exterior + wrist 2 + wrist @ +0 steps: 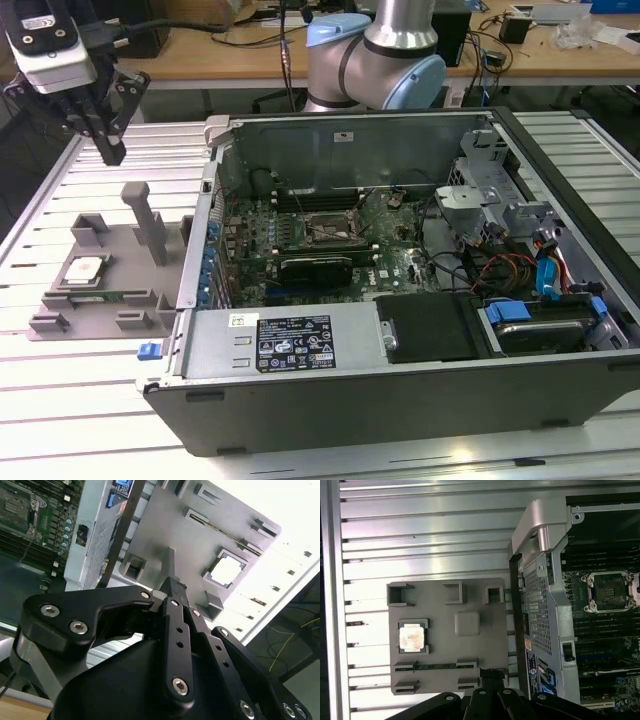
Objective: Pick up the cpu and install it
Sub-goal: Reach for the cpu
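We log the gripper (112,150) hanging over the slatted table (60,400), above the far edge of the grey fixture plate (95,312); in the second wrist view its fingertips (172,585) sit together, clamped on nothing. The cpu (85,270) lies flat in a square recess on that plate, silver face up, well apart from the gripper. To the exterior view's right, the open computer case (300,400) shows the motherboard socket (320,230)
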`<act>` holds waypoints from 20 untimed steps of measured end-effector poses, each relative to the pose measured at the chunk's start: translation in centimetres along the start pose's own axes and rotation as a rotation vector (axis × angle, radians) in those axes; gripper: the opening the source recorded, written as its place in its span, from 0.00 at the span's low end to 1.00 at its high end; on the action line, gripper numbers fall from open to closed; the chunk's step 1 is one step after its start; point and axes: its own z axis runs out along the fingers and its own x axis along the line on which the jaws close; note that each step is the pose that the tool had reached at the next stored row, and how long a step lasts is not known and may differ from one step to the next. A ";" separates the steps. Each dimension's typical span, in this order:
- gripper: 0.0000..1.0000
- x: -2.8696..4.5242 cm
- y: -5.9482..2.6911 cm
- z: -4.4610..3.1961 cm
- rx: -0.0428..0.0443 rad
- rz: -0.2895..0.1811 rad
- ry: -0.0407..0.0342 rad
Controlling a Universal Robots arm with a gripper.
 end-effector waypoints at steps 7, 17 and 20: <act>0.11 2.62 -0.20 -0.08 0.0000 0.000 -0.0007; 0.11 5.98 0.24 2.27 -0.0001 0.000 -0.0017; 0.11 6.45 0.78 3.32 -0.0001 0.000 -0.0017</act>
